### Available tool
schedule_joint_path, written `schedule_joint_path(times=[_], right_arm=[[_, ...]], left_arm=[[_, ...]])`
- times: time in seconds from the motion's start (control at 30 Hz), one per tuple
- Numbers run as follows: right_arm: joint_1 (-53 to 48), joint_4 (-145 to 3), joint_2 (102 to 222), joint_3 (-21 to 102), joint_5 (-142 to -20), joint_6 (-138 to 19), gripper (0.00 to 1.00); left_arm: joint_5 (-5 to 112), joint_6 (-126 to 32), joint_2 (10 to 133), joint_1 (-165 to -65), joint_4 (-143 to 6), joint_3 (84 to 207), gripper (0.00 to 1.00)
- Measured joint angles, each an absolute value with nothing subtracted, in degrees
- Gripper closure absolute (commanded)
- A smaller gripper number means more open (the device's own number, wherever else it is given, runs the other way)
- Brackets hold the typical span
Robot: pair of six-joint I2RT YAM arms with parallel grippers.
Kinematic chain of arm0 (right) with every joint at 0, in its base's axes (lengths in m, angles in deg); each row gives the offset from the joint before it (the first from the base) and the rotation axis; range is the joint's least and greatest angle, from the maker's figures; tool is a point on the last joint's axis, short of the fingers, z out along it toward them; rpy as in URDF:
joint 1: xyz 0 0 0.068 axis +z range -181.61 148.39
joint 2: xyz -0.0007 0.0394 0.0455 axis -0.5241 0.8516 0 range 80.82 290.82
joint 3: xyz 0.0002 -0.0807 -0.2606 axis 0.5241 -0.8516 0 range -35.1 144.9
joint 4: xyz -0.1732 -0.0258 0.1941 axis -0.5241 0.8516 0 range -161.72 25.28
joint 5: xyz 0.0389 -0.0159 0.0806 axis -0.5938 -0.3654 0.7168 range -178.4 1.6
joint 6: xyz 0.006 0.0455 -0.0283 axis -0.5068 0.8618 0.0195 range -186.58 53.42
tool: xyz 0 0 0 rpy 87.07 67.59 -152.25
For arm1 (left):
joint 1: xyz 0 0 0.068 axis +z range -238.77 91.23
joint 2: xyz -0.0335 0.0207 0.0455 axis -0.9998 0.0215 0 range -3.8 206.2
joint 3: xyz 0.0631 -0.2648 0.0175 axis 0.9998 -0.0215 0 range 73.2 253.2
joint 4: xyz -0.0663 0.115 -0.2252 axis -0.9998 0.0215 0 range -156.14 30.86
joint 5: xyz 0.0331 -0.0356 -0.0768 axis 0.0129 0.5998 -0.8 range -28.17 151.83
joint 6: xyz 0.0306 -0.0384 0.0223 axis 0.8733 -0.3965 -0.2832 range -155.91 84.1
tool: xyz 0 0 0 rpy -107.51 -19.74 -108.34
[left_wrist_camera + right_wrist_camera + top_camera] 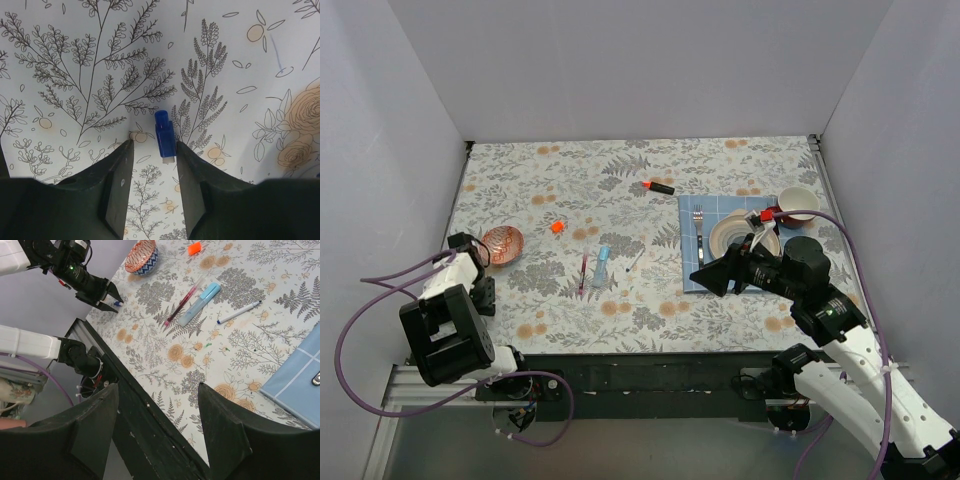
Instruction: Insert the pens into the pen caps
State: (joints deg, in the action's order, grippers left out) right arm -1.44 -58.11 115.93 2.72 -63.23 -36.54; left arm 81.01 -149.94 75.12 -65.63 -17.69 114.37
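Straddling the dark blue cap [164, 136], the left gripper [155, 144] stands partly released. The cap lies on the tabletop [75, 40] close against one finger, with a clear gap at the other. From above, the arm hides both this gripper and the cap. The right gripper [158, 386] is partly open, grasping nothing, over the blue napkin. The maroon pen [182, 301], blue marker [199, 304] and white pen [239, 312] lie together mid-table; their tips are hard to make out. The black marker [661, 188] lies farther back. A red item [767, 213] by the plate [717, 235] is too small to identify.
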Motion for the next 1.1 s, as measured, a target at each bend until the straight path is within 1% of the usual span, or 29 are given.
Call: schedule_joint_path(times=[0.23, 0.37, 0.47, 0.5, 0.67, 1.1], right_arm=[[-1.44, -58.15, 115.34, 2.72, -63.42, -36.52, 0.29], [-1.44, -58.18, 115.06, 2.72, -63.82, -36.52, 0.29], [-1.44, -58.35, 114.73, 2.7, -63.84, -36.52, 0.29], [-1.44, -58.44, 114.64, 2.7, -63.84, -36.52, 0.29], [-1.44, -58.57, 114.49, 2.59, -63.86, -36.54, 0.29], [-1.44, -58.59, 113.75, 2.48, -63.84, -36.54, 0.29]], left_arm=[[81.38, -149.9, 75.14, -65.63, -17.62, 114.15, 0.7], [81.54, -149.83, 75.03, -65.63, -17.58, 113.86, 0.73], [81.6, -149.68, 74.57, -65.63, -17.73, 113.43, 0.79], [81.69, -149.66, 74.33, -65.63, -17.76, 113.23, 0.84], [82.02, -149.64, 73.02, -65.63, -18.28, 112.09, 1.0], [82.52, -149.79, 71.47, -65.63, -18.89, 111.2, 1.0]])
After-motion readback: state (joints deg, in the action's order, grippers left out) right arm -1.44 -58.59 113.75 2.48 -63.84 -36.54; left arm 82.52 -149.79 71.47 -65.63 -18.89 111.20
